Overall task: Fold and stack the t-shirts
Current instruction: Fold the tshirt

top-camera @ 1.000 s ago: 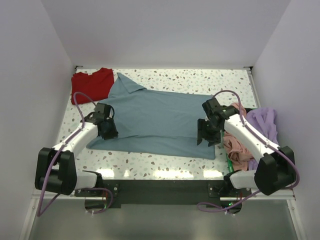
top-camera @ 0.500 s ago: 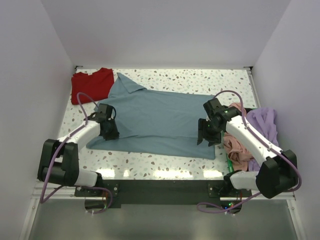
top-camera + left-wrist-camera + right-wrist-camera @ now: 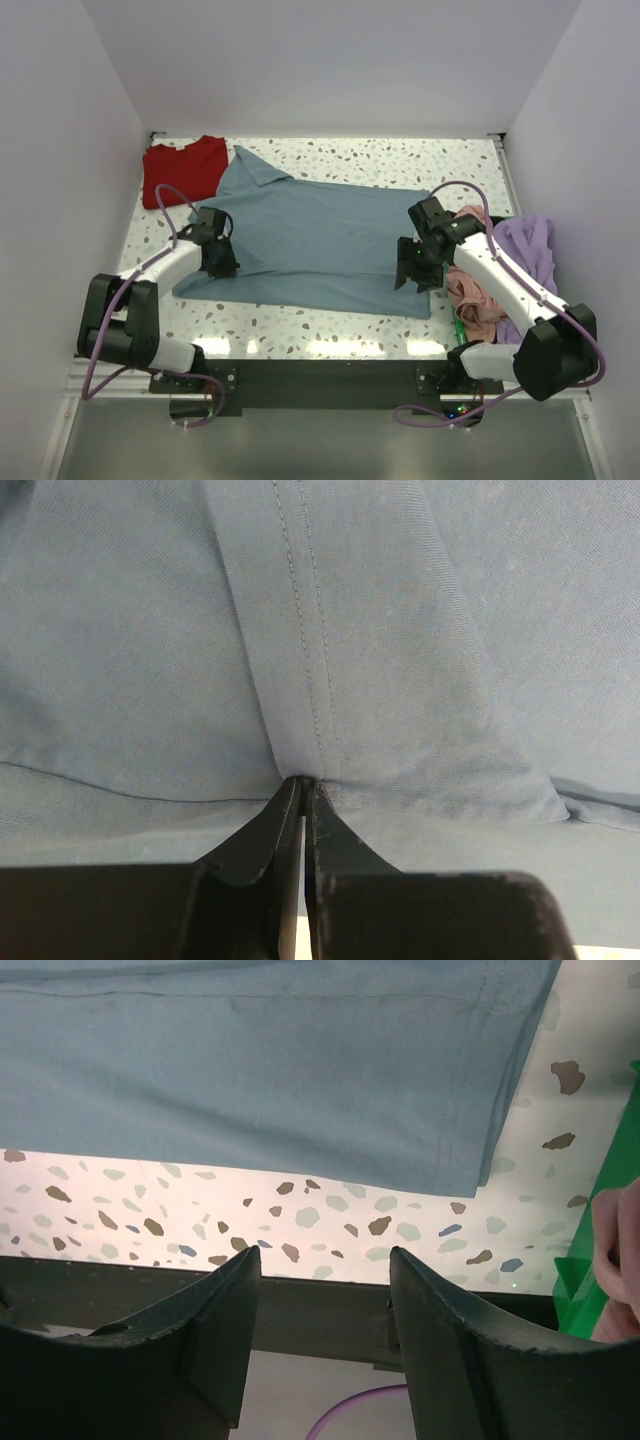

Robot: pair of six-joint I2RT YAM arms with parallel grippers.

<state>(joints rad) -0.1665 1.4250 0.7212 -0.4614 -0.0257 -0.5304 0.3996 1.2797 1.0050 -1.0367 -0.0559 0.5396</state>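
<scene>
The slate-blue t-shirt point(image 3: 320, 240) lies spread flat across the middle of the table. My left gripper point(image 3: 222, 262) is at its left edge, shut on a pinched fold of the blue cloth point(image 3: 300, 680) by a stitched seam. My right gripper point(image 3: 412, 272) hovers open over the shirt's near right corner point(image 3: 470, 1150), holding nothing. The red t-shirt point(image 3: 182, 170) lies at the far left corner. The salmon-pink t-shirt point(image 3: 475, 295) and the lavender t-shirt point(image 3: 528, 245) are heaped together at the right edge.
A green object point(image 3: 461, 329) pokes out under the pink shirt; it also shows in the right wrist view point(image 3: 600, 1250). White walls close in the speckled table point(image 3: 400, 160) on three sides. The black base rail point(image 3: 320, 375) runs along the near edge.
My left gripper has shifted slightly along the shirt's left edge. The right gripper has barely moved. The shirt lies as before.
</scene>
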